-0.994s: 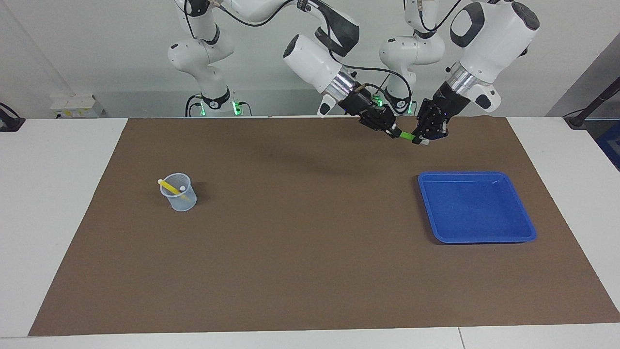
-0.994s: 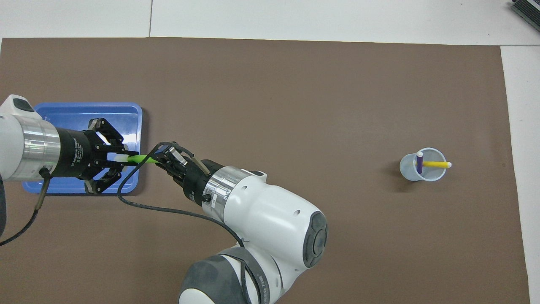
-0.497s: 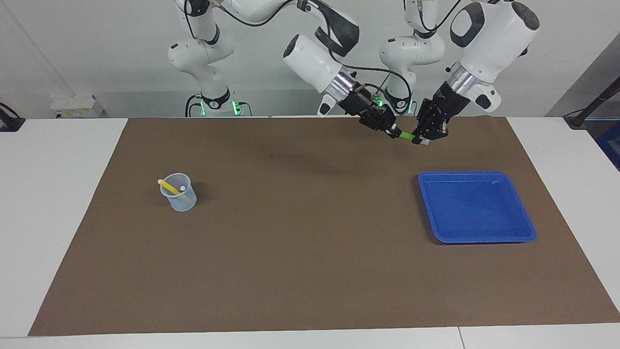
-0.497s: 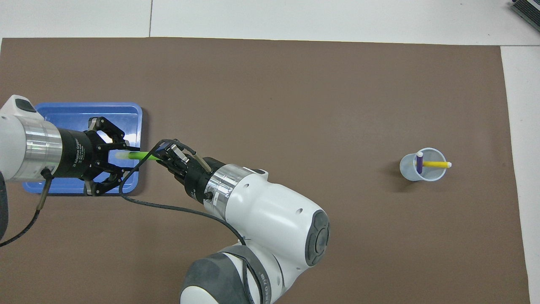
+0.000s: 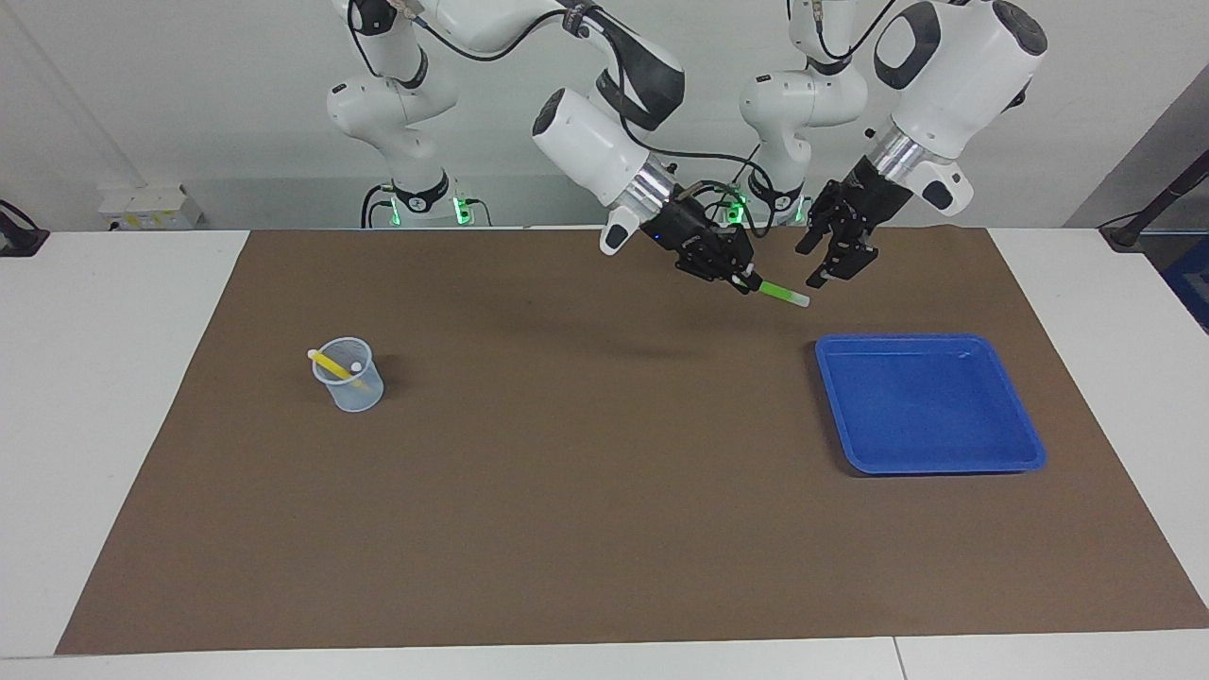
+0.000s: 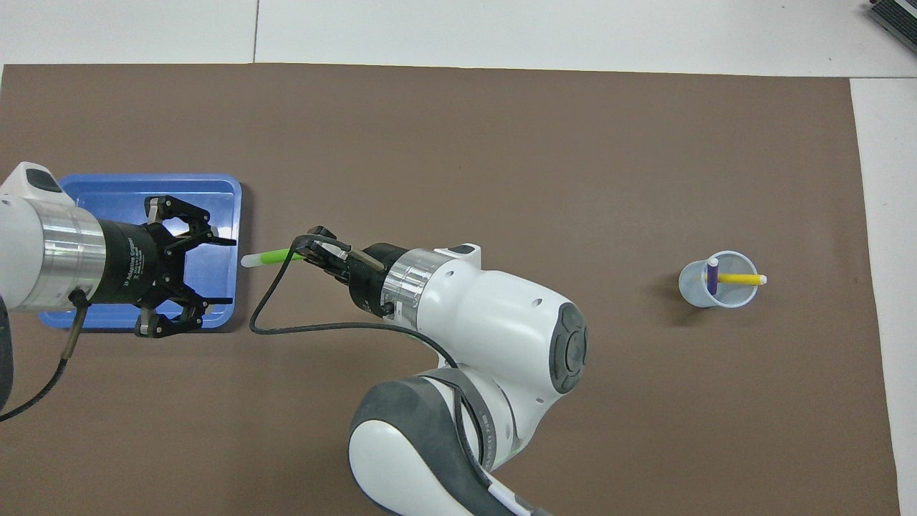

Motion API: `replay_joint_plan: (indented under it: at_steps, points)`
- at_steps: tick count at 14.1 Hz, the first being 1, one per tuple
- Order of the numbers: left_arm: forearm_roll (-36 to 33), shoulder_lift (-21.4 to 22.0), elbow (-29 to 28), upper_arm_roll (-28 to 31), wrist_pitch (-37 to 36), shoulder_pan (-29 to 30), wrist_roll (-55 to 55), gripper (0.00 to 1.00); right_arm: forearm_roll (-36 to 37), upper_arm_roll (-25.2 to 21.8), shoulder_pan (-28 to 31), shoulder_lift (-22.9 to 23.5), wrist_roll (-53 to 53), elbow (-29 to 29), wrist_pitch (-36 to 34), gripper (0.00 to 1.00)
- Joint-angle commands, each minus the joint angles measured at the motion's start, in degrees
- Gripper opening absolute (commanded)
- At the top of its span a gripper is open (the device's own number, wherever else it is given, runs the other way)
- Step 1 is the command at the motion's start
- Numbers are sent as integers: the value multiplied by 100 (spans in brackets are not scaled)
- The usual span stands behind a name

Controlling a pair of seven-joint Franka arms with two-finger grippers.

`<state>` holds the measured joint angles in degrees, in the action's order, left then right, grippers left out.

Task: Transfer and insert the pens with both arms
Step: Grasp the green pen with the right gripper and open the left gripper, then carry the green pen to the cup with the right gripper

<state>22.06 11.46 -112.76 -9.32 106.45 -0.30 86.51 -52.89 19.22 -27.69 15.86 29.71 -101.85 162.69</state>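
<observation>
- The handover has just finished: a second ago both grippers were on the green pen (image 5: 782,293), and now the left gripper (image 5: 833,257) has let go, its fingers (image 6: 215,241) spread wide and clear of the pen's whitish cap end.
- The right gripper (image 5: 735,275) alone carries the green pen, fingers clenched on its coloured end; the cap end sticks out toward the left gripper, now a small gap away.
- The right arm has pulled the pen back from the left gripper; the pen hangs in the air over the brown mat (image 5: 604,529), just off the edge of the blue tray (image 5: 1030,444) toward the right arm's end of the table.
- The left gripper hovers over the tray, which looks bare of pens.
- The yellow pen (image 6: 738,278) and the purple pen (image 6: 712,278) already stand in the clear cup (image 5: 351,395), well apart from the tray, toward the right arm's end of the table.
- By my reading this is the last pen: what remains is for the right arm to carry it across to the cup and drop it in upright.
- The left arm's part looks done; it can wait.
</observation>
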Motion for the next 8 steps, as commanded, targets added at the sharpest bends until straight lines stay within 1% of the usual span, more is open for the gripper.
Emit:
replay_joint_plan:
  at_steps: [1,2,3,4,6,8]
  points:
    - [88,173,-177,88,-62,29,-886,74,-11,38,324,-214,-1138,-326,-577,0]
    - [88,190,-177,123,-141,65,-1439,74,33,21,491,-284,-1543,-397,-989,0]
    - [88,208,-177,132,-246,204,-2010,74,260,12,684,-372,-1860,-484,-1437,0]
    - [79,217,-177,132,-361,406,-2486,74,749,12,956,-460,-2029,-537,-1912,0]
    - [79,225,-177,141,-528,688,-3382,74,1883,21,1475,-548,-2197,-450,-2992,0]
    - [9,252,-177,141,-625,890,-4314,74,2448,21,1792,-750,-2643,-450,-3802,0]
